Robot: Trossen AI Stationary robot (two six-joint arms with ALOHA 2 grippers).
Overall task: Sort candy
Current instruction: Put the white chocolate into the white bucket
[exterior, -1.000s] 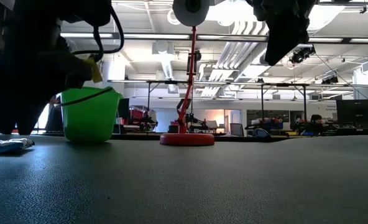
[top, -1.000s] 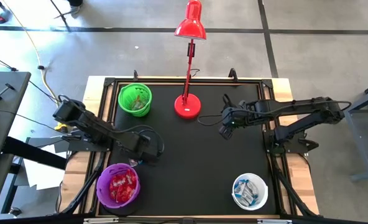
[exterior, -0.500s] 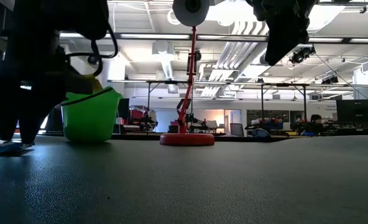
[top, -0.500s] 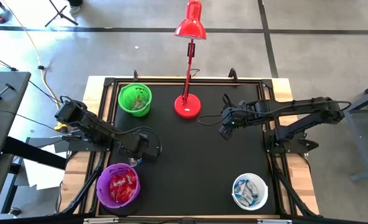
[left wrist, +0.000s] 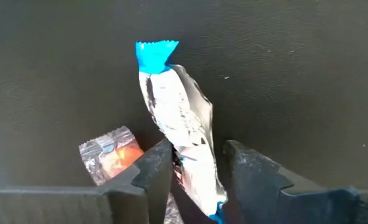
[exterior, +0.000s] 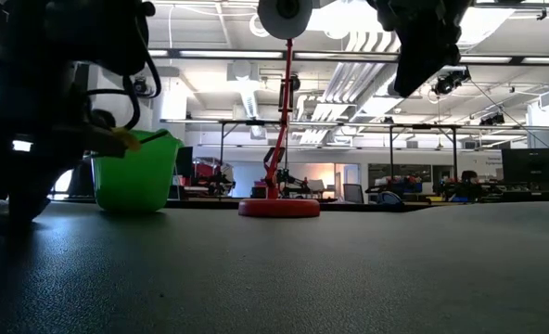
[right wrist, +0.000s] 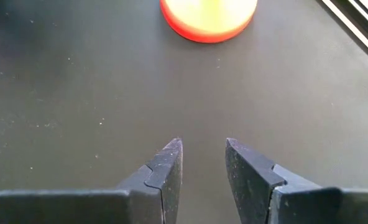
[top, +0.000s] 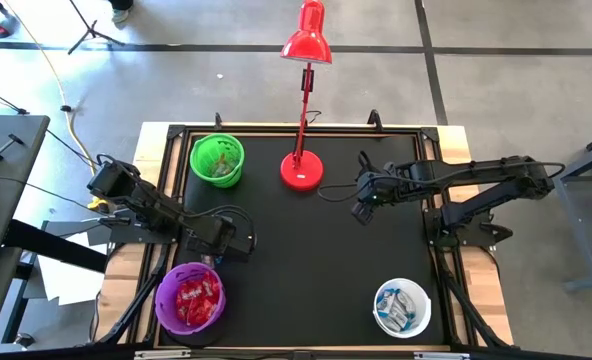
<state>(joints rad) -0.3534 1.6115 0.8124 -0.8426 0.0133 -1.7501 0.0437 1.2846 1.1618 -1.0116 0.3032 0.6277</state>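
A blue-and-white wrapped candy point(left wrist: 171, 93) lies flat on the black table. My left gripper point(left wrist: 199, 149) points straight down over it, open, with one finger on each side of the candy's near half; I see no hold. A second candy in a clear wrapper with an orange-red sweet point(left wrist: 109, 152) lies just outside one finger. In the high view this gripper point(top: 221, 243) is just beyond the purple bowl point(top: 189, 298). My right gripper point(top: 361, 212) hangs open in the air right of the table's middle, with nothing between its fingers point(right wrist: 202, 162).
The purple bowl holds red candies. A green bowl point(top: 217, 160) stands at the far left and a white bowl point(top: 402, 308) with blue-and-white candies at the near right. A red desk lamp's base point(top: 302, 170) stands at the far middle. Bare black mat lies between the arms.
My left gripper has gone down to the table and a little toward its left edge, rolling slightly about its own axis. It now straddles the blue-and-white candy, which in the low view has gone out of sight behind the gripper.
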